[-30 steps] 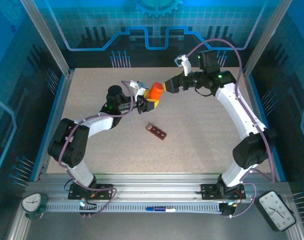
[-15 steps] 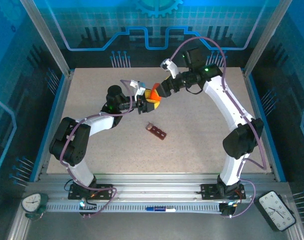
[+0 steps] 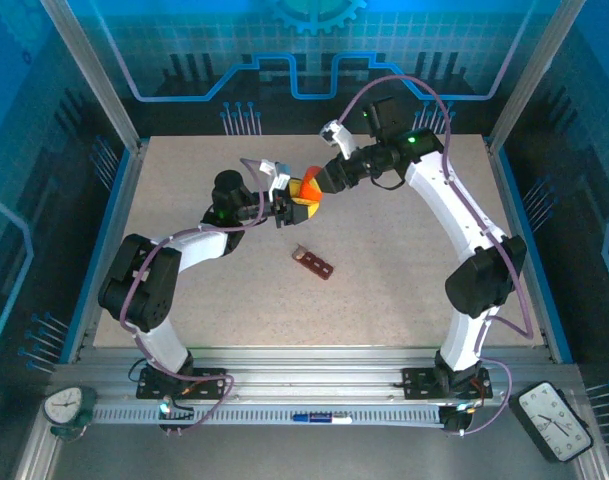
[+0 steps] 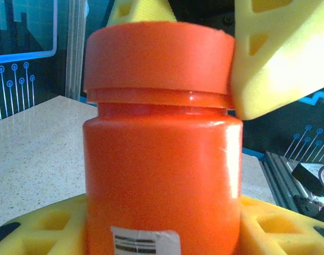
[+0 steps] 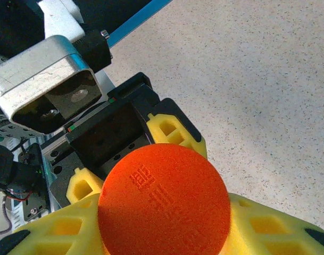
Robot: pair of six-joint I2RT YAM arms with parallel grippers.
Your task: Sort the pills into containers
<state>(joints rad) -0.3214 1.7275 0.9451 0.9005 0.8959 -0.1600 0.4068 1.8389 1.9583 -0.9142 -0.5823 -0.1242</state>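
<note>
the left arm [image 3: 174, 265] bends from its base at the near edge of the bench [image 3: 404, 290] and stretches low toward the far middle. the left gripper [image 3: 294, 200] lies level there, and its jaws are clamped about halfway on the bottle [image 4: 162, 175]. in the left wrist view its yellow fingers [image 4: 39, 228] hug the bottle's lower body on both sides, and the bottle stands upright between them with a white label near its foot.

the right arm [image 3: 464, 230] rises from its base, arches high along the right side and folds back toward the middle. the right gripper [image 3: 322, 182] comes down at a slant onto the bottle's top. its jaws are drawn in narrow around the cap [image 5: 164, 204]. one of its yellow fingers [image 4: 279, 58] presses the cap's side in the left wrist view, and the tip of the other shows behind the cap. from the right wrist the cap's round top sits between that gripper's own fingers [image 5: 268, 228], with the left gripper's black body just beyond.

the containers [image 3: 314, 262] lie flat and slanted near the bench's middle, toward the near edge from the bottle, apart from both grippers. the compartments are too small to count.

count: two arms, one bottle, one cap, one strip of containers.
</note>
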